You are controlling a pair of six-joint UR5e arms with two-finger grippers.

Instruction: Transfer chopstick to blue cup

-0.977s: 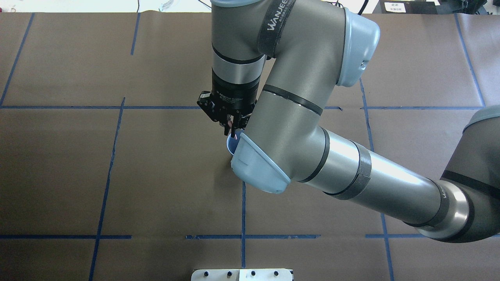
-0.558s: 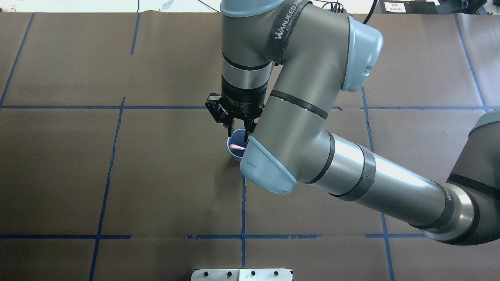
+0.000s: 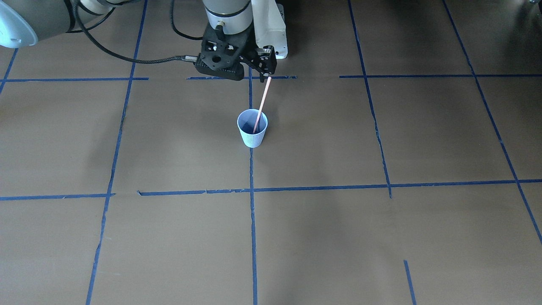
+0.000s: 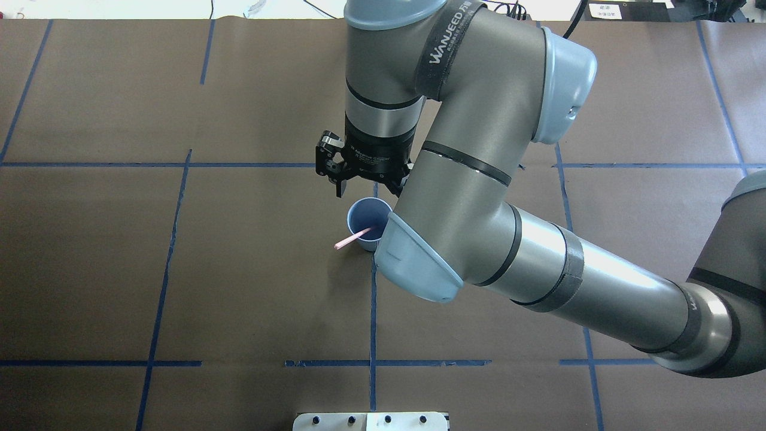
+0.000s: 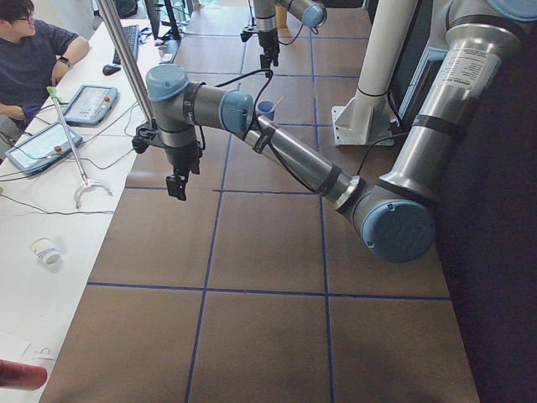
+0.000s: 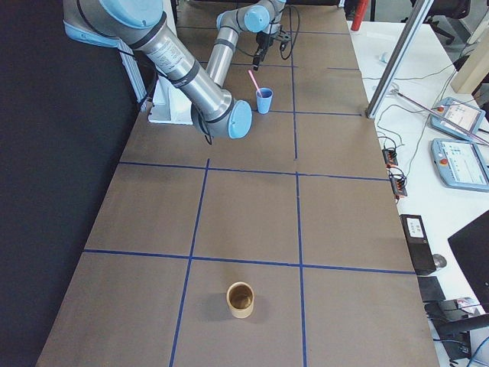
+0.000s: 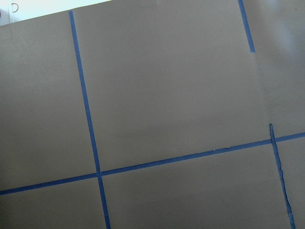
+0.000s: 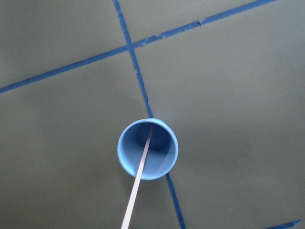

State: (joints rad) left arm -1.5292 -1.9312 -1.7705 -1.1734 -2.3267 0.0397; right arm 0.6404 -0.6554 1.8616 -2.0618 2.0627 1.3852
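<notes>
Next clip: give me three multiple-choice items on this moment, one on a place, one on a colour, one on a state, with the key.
1. Where does the chopstick have its lower end?
A. inside the blue cup
B. beside the cup
C. lifted clear above the cup

2. What colour is the chopstick?
A. green
B. pale pink
C. black

3. The right tool is:
A. shut on the chopstick
B. open, holding nothing
C. out of view

Key: 1 A, the right wrist view shows it running down into the cup. 2 B, plain in the front view. 3 B, overhead its jaws stand apart, clear of the leaning chopstick.
</notes>
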